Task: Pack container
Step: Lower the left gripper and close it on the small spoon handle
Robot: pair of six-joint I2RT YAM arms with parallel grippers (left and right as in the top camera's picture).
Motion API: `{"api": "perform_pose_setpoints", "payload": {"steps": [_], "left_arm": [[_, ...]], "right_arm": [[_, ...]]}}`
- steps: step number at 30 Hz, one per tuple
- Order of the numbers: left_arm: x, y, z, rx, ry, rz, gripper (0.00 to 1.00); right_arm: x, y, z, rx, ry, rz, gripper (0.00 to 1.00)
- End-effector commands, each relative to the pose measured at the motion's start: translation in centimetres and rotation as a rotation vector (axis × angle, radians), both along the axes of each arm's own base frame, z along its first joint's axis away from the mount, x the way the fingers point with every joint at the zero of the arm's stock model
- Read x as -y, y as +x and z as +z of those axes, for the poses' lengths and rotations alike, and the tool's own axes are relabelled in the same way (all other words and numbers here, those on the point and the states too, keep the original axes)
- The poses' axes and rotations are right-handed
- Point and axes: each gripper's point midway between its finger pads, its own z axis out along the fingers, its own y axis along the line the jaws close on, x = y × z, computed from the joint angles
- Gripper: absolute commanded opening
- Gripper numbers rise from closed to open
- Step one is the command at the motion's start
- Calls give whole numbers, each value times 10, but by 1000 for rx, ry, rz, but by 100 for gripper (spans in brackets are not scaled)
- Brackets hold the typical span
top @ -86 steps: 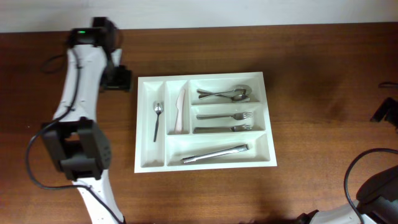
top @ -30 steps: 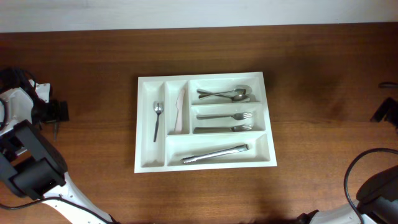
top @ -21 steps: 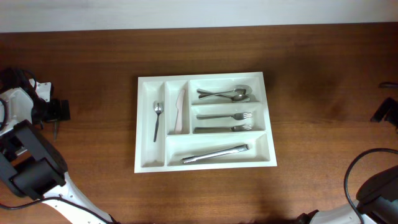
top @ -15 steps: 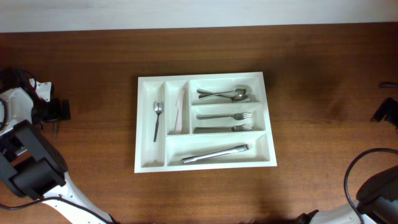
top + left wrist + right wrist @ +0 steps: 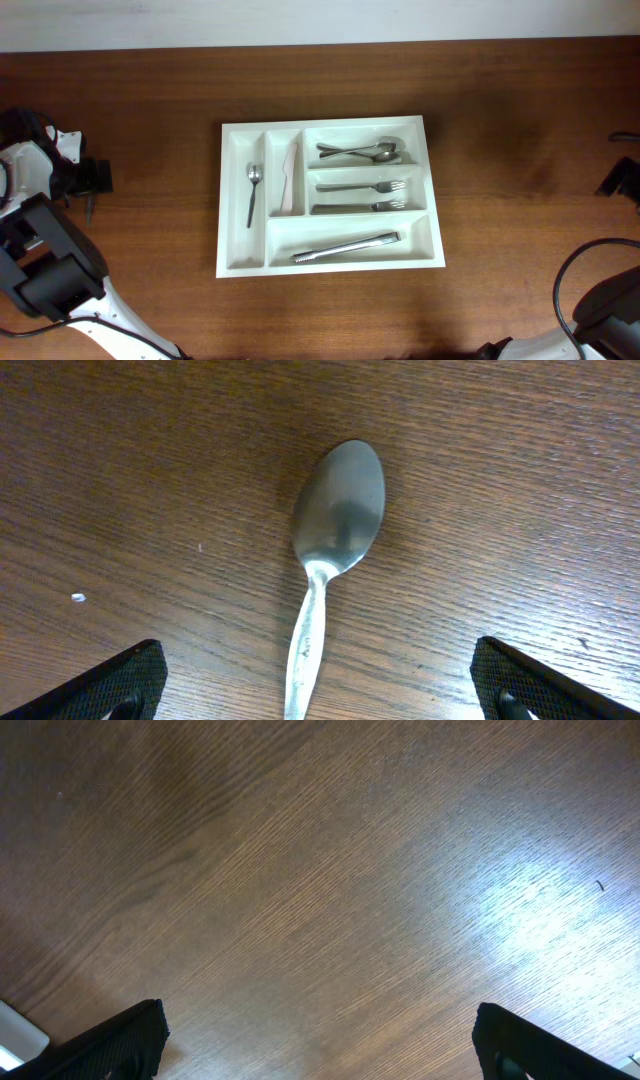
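A white cutlery tray (image 5: 432, 180) lies in the middle of the table. It holds a small spoon (image 5: 252, 192), a white knife (image 5: 290, 180), spoons (image 5: 360, 152), two forks (image 5: 362, 187) and tongs (image 5: 346, 246) in separate compartments. A loose metal spoon (image 5: 335, 525) lies on the wood at the far left, bowl pointing away; it also shows in the overhead view (image 5: 88, 208). My left gripper (image 5: 320, 695) is open, its fingers either side of the spoon's handle, not touching it. My right gripper (image 5: 320, 1050) is open and empty over bare wood at the far right.
The table is dark wood (image 5: 520, 110). My left arm (image 5: 40, 170) sits at the table's left edge, and my right arm (image 5: 620, 178) at its right edge. A white corner (image 5: 15, 1038) shows at the lower left of the right wrist view.
My left arm has swung from the tray's upper left corner out to the far left edge of the table, over the loose spoon. In the last second nothing moved.
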Motion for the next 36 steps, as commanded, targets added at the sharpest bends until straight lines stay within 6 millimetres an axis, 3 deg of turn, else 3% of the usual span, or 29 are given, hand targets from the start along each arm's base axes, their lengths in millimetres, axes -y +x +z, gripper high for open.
{"api": "perform_pose_setpoints", "payload": {"steps": [1, 12, 36], "left_arm": [[-3, -1, 9, 26, -2, -5, 99], [2, -9, -10, 11, -16, -6, 99], [4, -12, -22, 12, -14, -6, 99]], "right_arm": [[1, -1, 1, -5, -11, -7, 99], [1, -1, 1, -5, -11, -7, 99], [1, -1, 1, -5, -11, -7, 99]]}}
